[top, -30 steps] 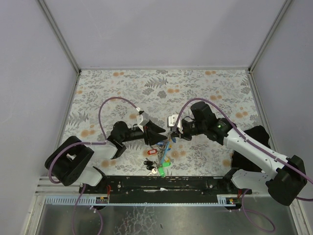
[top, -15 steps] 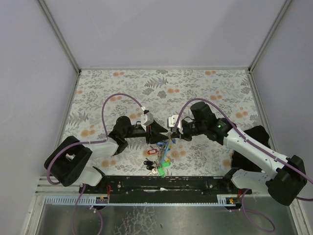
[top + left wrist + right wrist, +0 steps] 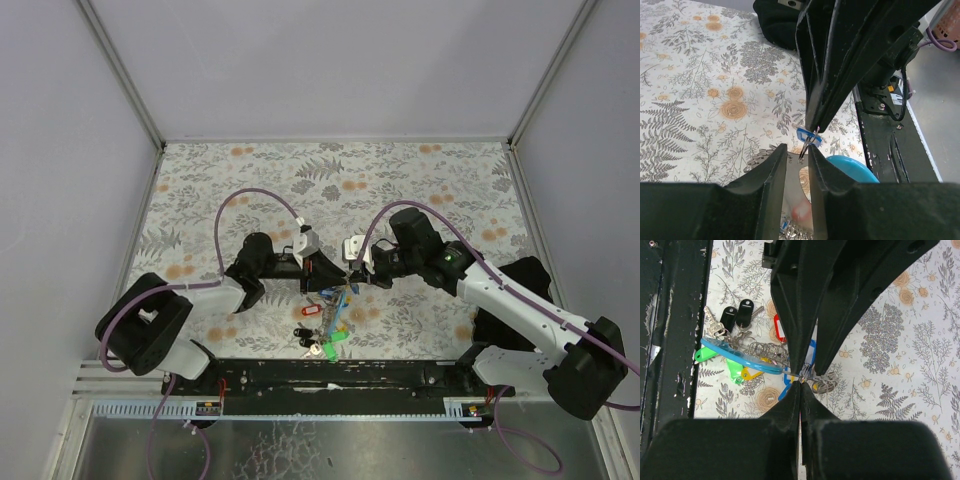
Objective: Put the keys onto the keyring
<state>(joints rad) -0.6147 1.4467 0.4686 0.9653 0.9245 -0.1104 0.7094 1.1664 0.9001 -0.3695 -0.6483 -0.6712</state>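
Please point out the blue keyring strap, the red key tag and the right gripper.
blue keyring strap (image 3: 742, 358), right wrist view, middle of curve.
red key tag (image 3: 777, 332), right wrist view, its red frame.
right gripper (image 3: 801, 380), right wrist view, between its fingertips.

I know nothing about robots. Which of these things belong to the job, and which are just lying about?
In the job:
keyring with its light-blue strap
keys with coloured caps
right gripper, pinching the ring
left gripper, open beside it

Lying about:
purple cables
black bundle
floral table cover
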